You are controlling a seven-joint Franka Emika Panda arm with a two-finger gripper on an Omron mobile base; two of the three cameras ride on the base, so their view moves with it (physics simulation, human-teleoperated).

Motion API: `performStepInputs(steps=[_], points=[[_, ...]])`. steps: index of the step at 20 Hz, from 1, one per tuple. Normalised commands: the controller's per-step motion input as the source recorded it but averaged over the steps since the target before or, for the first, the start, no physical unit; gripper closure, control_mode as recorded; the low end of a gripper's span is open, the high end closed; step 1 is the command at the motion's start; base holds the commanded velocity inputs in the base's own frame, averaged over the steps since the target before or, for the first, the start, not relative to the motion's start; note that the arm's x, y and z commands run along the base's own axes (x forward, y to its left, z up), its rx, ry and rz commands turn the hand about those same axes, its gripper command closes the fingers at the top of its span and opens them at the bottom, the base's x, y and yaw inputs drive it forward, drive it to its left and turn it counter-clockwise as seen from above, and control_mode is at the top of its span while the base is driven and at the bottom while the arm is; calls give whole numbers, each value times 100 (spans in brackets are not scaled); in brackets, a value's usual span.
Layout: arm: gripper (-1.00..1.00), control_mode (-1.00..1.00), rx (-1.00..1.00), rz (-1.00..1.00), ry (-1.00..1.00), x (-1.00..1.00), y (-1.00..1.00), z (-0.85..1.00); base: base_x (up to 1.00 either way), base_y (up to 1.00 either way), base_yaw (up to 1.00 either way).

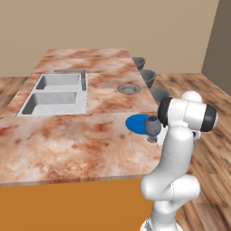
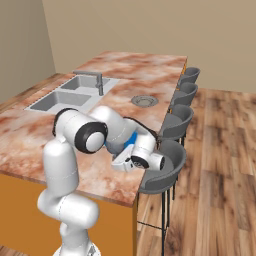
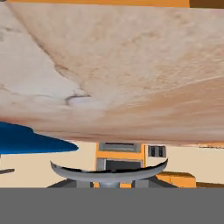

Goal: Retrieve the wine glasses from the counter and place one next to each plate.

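A double steel sink (image 1: 54, 94) sits left in the reddish-brown and cream marbled stone counter (image 1: 67, 140). Rightward, a small dark grey-blue stemmed wine glass (image 1: 152, 127) hangs beside the bright blue round plate (image 1: 136, 123), apparently clasped by the gripper (image 1: 155, 135). Lowered off-level, it could tip onto the plate. Wooden flooring lies beyond.

I count one dark grey-blue stemmed wine glass (image 1: 152, 124) at centre right of the left base view, one bright blue round plate (image 1: 136, 124), one grey ringed plate (image 1: 128, 89), four grey stools (image 2: 172, 127), and one double-basin sink (image 1: 54, 94).
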Motion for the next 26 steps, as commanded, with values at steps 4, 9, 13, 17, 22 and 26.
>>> performStepInputs(steps=[4, 9, 13, 17, 22, 26], points=[[100, -100, 0, 0, 7, -1, 0, -23, 0, 0, 0], [100, -100, 1, 1, 0, 0, 0, -22, 0, 0, 0], [100, -100, 2, 4, -7, 0, 0, -24, 0, 0, 0], [100, -100, 3, 6, -16, 0, 0, -13, 0, 0, 0], [-100, -100, 4, 6, -16, 2, 0, -18, 0, 0, 0], [-100, -100, 5, 1, -5, 1, -3, -1, 0, 0, 0]])
